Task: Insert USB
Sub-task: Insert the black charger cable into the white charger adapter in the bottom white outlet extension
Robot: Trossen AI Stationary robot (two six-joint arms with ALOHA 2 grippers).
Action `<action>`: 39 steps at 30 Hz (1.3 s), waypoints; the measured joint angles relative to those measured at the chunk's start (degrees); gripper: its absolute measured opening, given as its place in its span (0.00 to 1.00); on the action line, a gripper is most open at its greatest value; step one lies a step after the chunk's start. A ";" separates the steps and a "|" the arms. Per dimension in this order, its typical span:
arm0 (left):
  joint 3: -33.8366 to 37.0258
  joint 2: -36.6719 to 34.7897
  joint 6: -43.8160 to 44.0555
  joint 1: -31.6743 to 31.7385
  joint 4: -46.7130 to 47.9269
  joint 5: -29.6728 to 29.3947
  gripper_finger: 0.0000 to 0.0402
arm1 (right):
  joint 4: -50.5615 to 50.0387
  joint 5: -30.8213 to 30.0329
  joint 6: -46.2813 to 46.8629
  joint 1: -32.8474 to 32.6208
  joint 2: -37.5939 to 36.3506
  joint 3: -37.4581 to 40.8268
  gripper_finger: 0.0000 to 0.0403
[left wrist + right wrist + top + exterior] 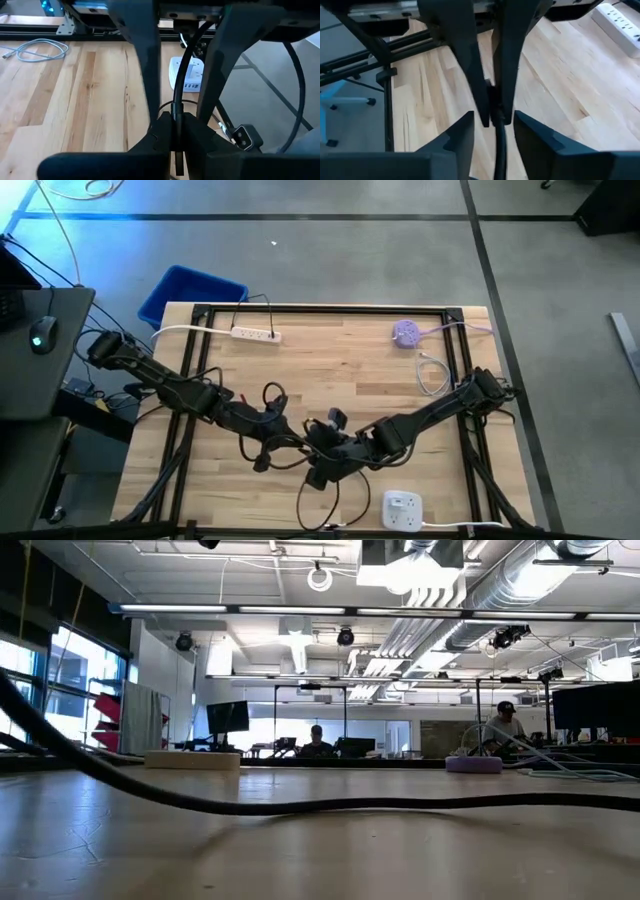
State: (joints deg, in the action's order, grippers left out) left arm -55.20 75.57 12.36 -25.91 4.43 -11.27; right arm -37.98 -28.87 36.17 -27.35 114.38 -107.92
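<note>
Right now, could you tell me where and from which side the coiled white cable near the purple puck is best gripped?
Probably at the outer bend of the white cable, coming straight down from above: it lies flat and loose on the table, with bare wood around the loop for the fingers, apart from the purple puck.

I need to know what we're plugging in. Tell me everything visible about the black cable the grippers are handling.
The black cable is thin, dark and flexible, looping across the wooden table near its front edge. The left gripper is shut on it; in the right wrist view it also runs between the right gripper fingers. Its plug end cannot be made out.
</note>
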 joint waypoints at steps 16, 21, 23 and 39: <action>-0.03 0.13 -0.41 -0.06 4.44 -0.13 0.15 | -0.63 3.26 6.37 0.00 -0.95 0.02 0.00; -0.02 0.12 0.53 -0.11 6.16 -1.22 0.05 | -1.26 5.20 7.36 -0.02 -1.33 0.02 0.00; -0.02 0.15 1.05 -0.17 6.28 -1.98 0.01 | -1.78 6.08 7.60 -0.01 -1.30 0.02 0.00; -0.02 0.40 -2.67 -0.94 2.95 -1.05 0.23 | -7.93 8.09 13.18 -0.02 -1.04 0.02 0.00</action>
State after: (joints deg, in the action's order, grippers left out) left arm -55.22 75.97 9.68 -26.85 7.38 -12.31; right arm -45.91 -20.78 49.35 -27.38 113.34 -107.90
